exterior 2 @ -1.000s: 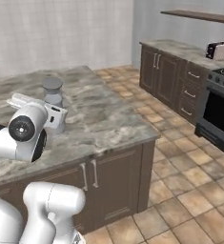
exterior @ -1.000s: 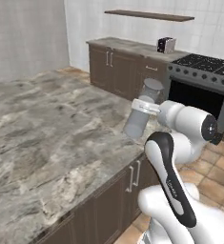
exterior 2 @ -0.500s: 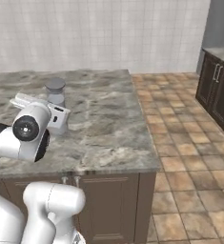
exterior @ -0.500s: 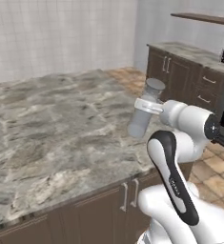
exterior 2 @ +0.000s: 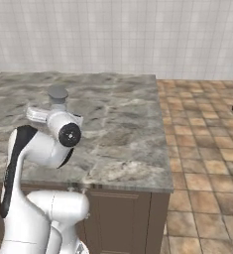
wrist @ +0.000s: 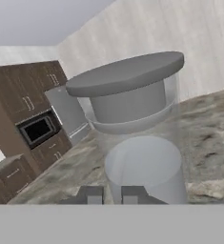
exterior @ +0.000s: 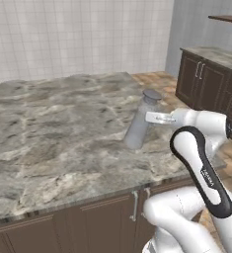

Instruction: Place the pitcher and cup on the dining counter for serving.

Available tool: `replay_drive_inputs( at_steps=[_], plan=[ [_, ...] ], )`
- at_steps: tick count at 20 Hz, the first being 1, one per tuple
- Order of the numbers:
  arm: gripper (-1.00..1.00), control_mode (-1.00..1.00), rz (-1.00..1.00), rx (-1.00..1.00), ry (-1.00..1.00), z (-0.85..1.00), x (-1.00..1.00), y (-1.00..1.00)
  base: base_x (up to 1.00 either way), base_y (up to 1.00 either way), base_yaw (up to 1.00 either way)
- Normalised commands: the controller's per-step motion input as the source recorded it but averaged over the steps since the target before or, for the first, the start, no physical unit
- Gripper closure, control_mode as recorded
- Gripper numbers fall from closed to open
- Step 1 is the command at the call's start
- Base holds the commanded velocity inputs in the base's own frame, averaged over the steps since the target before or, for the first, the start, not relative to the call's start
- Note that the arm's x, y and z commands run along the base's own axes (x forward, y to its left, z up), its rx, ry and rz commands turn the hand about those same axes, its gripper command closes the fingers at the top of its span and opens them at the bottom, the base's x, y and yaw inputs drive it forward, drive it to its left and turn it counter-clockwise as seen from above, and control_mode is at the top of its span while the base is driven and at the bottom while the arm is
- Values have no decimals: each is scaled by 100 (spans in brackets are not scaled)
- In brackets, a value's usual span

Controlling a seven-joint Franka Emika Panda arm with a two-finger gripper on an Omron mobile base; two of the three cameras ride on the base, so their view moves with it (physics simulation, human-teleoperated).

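Observation:
The pitcher [exterior: 138,124] is a tall pale-grey translucent carafe, leaning slightly over the dining counter [exterior: 48,128] near its right end. My gripper [exterior: 155,117] is shut on its narrowed neck from the right. Whether its base touches the marble I cannot tell. In the right base view the pitcher's rim [exterior 2: 58,93] rises behind the hand, with the gripper [exterior 2: 37,114] at the left over the counter [exterior 2: 123,114]. In the hand view the pitcher [wrist: 138,143] looms close above the gripper [wrist: 111,196], whose fingertips [wrist: 90,195] flank its side. The cup is out of view.
The counter's front edge [exterior: 88,195] runs just ahead of the base, over dark brown cabinet doors [exterior 2: 113,218]. More dark cabinets [exterior: 206,79] stand at the right. Tiled floor [exterior 2: 202,129] lies beyond the counter's right end, and a tiled wall [exterior: 78,34] behind it.
The whole picture has shifted, so the base has moved and now faces the marble counter squarely. The pitcher has stayed in the shut gripper throughout.

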Motion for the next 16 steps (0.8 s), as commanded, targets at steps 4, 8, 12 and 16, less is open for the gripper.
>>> replay_drive_inputs(
  at_steps=[4, 8, 12, 16],
  plan=[
    [100, -100, 49, 0, 23, -21, 97, 6, 0, 0, 0],
    [100, -100, 28, -1, 22, -18, 100, 58, 0, 0, 0],
    [100, -100, 10, 0, 3, -16, 99, 56, 0, 0, 0],
    [100, -100, 0, 0, 0, -13, 81, 53, 0, 0, 0]
  ],
)
